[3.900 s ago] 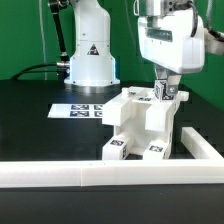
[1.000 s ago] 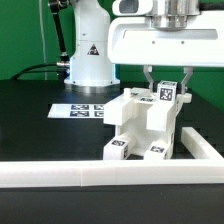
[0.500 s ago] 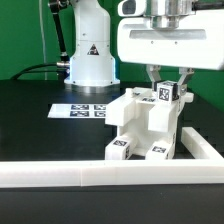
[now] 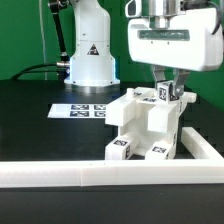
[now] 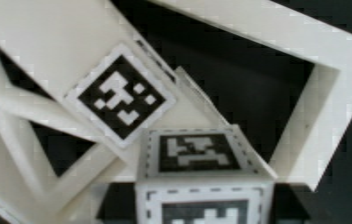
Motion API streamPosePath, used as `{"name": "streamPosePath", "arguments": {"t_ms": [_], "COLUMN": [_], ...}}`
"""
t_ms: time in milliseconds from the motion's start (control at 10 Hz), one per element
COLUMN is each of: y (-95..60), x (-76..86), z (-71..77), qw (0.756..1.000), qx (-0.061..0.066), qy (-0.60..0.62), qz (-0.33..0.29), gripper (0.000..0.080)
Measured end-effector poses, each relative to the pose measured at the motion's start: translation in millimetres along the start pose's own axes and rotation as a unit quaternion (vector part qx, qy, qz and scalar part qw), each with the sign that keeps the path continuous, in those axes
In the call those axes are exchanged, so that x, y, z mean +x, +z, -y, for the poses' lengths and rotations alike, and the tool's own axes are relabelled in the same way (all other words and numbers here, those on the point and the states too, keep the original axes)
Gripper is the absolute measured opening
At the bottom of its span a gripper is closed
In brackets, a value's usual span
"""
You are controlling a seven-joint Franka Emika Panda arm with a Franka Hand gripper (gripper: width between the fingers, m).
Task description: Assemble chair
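The white chair (image 4: 140, 125) stands on the black table, built of chunky blocks with square tags on its front feet. My gripper (image 4: 165, 93) reaches down from above at the chair's upper right corner. It is shut on a small square tagged leg piece (image 4: 162, 93) that stands upright on the chair body. In the wrist view the same leg piece (image 5: 196, 152) fills the lower middle, with a tagged slanted chair part (image 5: 123, 95) and white frame bars behind it. My fingers barely show there.
The marker board (image 4: 80, 110) lies flat behind the chair at the exterior view's left. The robot base (image 4: 88, 60) stands behind it. A long white rail (image 4: 90, 176) runs along the front, and a side rail (image 4: 202, 146) sits close to the chair's right.
My wrist has turned about its vertical axis, and the tagged leg piece between the fingers has turned with it. The chair body has moved slightly too.
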State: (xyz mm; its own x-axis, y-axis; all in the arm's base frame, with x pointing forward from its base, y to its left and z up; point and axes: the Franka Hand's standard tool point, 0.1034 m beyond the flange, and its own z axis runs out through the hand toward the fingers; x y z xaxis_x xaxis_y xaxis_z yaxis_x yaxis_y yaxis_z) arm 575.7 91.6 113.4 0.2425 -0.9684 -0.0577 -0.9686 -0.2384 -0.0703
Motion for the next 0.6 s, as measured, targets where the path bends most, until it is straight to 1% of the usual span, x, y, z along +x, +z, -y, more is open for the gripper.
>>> {"name": "streamPosePath", "arguments": {"t_ms": [400, 600], "y": [-0.1, -0.1], "x": [-1.1, -2.5], "z": [0.7, 1.2], "qw": [0.995, 0.987], "qx": [0.001, 0.002], "qy": [0.098, 0.159], "qz": [0.003, 0.004], "gripper": [0.0288, 0.0288]}}
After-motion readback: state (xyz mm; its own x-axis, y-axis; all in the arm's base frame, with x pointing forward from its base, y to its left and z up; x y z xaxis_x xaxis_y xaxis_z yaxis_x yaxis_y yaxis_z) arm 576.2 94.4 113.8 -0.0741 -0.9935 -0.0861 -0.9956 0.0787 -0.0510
